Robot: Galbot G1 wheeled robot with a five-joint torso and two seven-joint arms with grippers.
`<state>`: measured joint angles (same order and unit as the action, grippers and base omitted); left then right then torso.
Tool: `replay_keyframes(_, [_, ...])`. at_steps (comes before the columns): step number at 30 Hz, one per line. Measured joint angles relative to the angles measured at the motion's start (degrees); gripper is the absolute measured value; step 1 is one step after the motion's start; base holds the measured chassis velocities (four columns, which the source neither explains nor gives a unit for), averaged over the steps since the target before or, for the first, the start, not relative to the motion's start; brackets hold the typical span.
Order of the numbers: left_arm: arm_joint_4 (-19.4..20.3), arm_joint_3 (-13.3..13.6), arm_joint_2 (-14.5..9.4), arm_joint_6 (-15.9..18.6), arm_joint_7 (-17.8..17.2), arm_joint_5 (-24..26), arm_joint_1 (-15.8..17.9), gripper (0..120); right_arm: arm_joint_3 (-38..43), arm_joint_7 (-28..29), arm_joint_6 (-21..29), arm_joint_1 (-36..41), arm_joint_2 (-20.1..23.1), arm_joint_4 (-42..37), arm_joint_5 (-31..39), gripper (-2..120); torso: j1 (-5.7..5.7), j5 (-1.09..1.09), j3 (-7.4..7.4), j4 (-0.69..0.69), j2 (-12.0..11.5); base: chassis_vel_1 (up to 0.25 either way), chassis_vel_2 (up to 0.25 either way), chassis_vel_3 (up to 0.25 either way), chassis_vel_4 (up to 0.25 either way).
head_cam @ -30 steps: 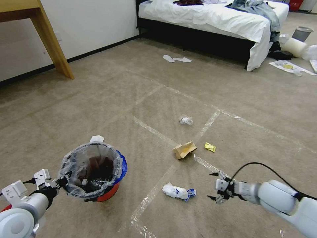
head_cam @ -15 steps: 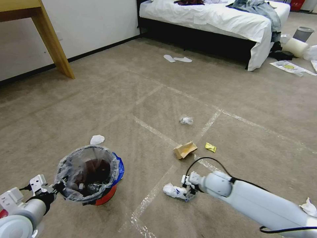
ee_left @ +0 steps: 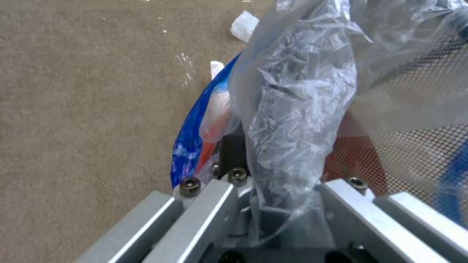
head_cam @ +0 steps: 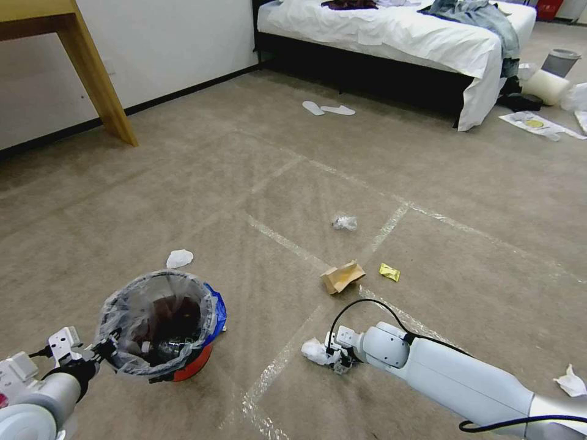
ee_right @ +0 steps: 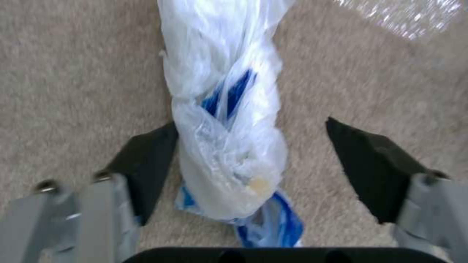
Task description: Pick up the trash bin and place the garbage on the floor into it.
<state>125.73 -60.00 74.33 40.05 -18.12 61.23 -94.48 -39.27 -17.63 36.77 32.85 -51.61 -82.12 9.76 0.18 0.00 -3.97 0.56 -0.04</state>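
Note:
The trash bin [head_cam: 164, 329], a red bucket with a clear liner and a blue bag edge, hangs low at the near left. My left gripper [head_cam: 107, 348] is shut on its rim; the left wrist view shows the liner-wrapped rim [ee_left: 292, 120] clamped between the fingers. My right gripper [head_cam: 337, 358] is down on the carpet, open, straddling a white and blue plastic wad [head_cam: 315, 351]. In the right wrist view the wad [ee_right: 226, 146] lies between the black pads [ee_right: 148, 160], touching one of them. More garbage lies beyond: a brown carton [head_cam: 341, 276], a yellow wrapper [head_cam: 389, 272], a clear wad [head_cam: 344, 222] and a white scrap [head_cam: 179, 258].
A white tissue [head_cam: 572, 382] lies at the near right. The bed [head_cam: 397, 36] stands at the back with white slippers [head_cam: 327, 109] before it and a grey bin [head_cam: 559, 61] beside it. A wooden table leg [head_cam: 98, 79] is at the far left. Tape lines cross the carpet.
My right arm has swung left and down to the white and blue wad, and its open fingers now straddle it. The bin in my left gripper has drifted slightly lower and left.

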Motion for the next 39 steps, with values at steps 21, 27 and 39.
replay_keyframes(21, [0.41,-0.32,-0.16,-0.03,0.0,0.15,-0.6,1,3.39,1.36,-2.78,3.35,0.74,-0.68,0.77,2,0.0,0.01,0.0,-0.01,0.0,0.0,0.0,0.0,0.0])
replay_keyframes(27, [0.43,0.14,-0.46,-0.02,-0.05,0.18,-0.51,1,8.23,2.8,-4.47,5.05,2.14,-3.36,2.43,0,0.0,0.01,0.0,-0.01,0.0,0.0,0.0,0.0,0.0])
replay_keyframes(39, [0.17,1.59,-1.64,0.19,-0.02,0.42,-0.02,1,23.32,4.22,-8.49,11.7,7.48,-14.57,9.6,0,0.0,0.0,0.0,-0.01,0.01,0.0,0.0,0.0,0.0])
